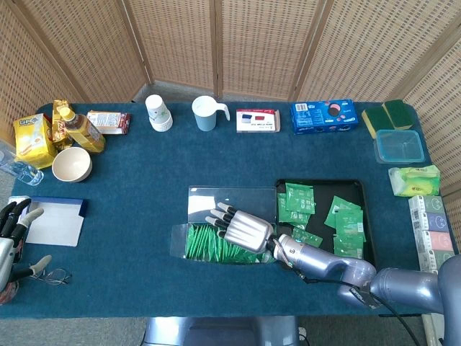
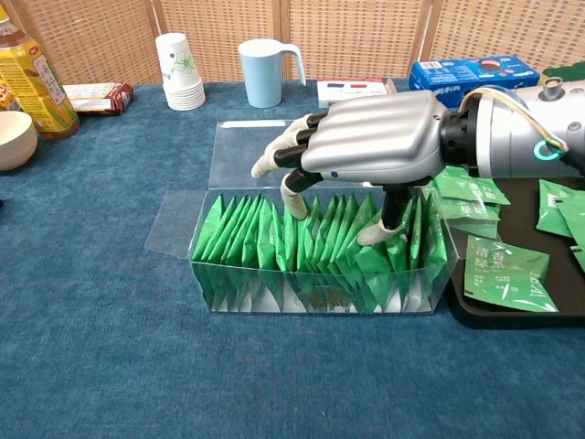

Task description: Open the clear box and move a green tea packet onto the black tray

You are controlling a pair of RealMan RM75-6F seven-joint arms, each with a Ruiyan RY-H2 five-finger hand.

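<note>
The clear box (image 2: 320,297) (image 1: 178,240) stands open in front of me, its lid (image 2: 265,151) folded flat behind it, packed with upright green tea packets (image 2: 247,242) (image 1: 209,245). My right hand (image 2: 370,151) (image 1: 241,229) hovers low over the row, palm down, fingers apart; a fingertip (image 2: 297,206) and the thumb (image 2: 375,233) dip among the packet tops. Nothing is visibly pinched. The black tray (image 2: 535,315) (image 1: 360,191) lies right of the box with several green packets (image 2: 503,270) on it. My left hand (image 1: 11,231) rests open at the table's left edge.
Along the back stand paper cups (image 2: 178,69), a blue mug (image 2: 265,71), a small card box (image 1: 257,120) and a blue biscuit box (image 1: 324,115). A bowl (image 1: 70,164), bottle (image 1: 81,128) and yellow packs sit far left; a plastic tub (image 1: 398,145) and sponges (image 1: 387,115) far right.
</note>
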